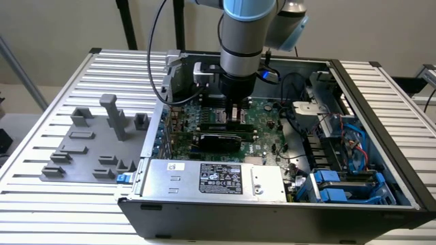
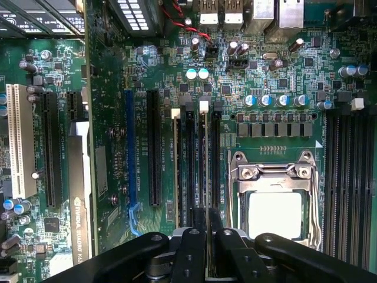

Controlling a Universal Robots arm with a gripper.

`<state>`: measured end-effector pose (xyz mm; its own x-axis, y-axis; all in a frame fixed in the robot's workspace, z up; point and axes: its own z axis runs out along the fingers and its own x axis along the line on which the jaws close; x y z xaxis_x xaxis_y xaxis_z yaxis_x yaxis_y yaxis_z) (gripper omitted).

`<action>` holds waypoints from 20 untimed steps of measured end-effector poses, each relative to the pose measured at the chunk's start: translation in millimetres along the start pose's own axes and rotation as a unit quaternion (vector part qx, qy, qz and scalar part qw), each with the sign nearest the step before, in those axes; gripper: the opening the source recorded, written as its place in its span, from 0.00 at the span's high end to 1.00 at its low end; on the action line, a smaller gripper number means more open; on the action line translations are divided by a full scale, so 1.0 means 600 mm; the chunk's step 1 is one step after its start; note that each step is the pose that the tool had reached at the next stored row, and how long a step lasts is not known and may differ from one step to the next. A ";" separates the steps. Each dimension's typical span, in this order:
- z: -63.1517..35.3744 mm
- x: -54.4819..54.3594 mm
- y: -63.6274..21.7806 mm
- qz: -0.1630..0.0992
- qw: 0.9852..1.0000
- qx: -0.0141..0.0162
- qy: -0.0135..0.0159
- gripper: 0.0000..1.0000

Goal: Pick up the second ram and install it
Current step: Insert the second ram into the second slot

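Slatted metal surface (image 1: 61, 199) carries an open computer case; gripper (image 2: 200, 233) pinches the second ram (image 2: 202, 165), a light, stiff, fragile stick, by its top edge.

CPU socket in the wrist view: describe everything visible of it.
The CPU socket is a square, silvery metal frame lying flat on the green motherboard. It has screw heads at two corners and a thin wire lever running along one side. Its centre is a bright, pale square whose detail cannot be made out. Banks of dark memory slots flank it on both sides. The black end effector overlaps one corner of it in the picture; whether they touch cannot be told.
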<state>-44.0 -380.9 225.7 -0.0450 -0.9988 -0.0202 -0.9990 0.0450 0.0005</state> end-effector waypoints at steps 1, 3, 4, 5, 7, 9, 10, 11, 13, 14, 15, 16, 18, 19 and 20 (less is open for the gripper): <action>0.000 0.000 0.000 0.000 1.000 0.000 0.000 0.87; 0.001 0.000 0.000 0.000 1.000 0.000 0.000 0.87; 0.001 0.000 -0.001 0.000 1.000 0.000 0.000 0.87; 0.001 0.000 -0.001 0.000 1.000 0.000 0.000 0.87; 0.002 0.000 -0.002 0.000 1.000 0.000 0.000 0.87; 0.002 0.000 -0.002 0.000 1.000 0.000 0.000 0.87; 0.002 0.000 -0.003 0.000 1.000 0.000 0.000 0.87; 0.003 0.000 -0.003 0.000 1.000 0.000 0.000 0.87; 0.003 0.000 -0.003 0.000 1.000 0.000 0.000 0.87; 0.003 0.000 -0.003 0.000 1.000 0.000 0.000 0.87; 0.003 0.000 -0.003 0.000 1.000 0.000 0.000 0.85; 0.003 0.000 -0.003 0.000 1.000 0.000 0.000 0.85; 0.002 0.000 -0.003 0.000 1.000 0.000 0.000 0.78; 0.000 0.000 -0.003 0.000 1.000 0.000 0.000 0.78; -0.004 0.000 -0.003 0.000 1.000 0.000 0.000 0.78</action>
<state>-42.4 -380.9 228.3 -0.0451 -0.9988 -0.0204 -0.9990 0.0451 0.0004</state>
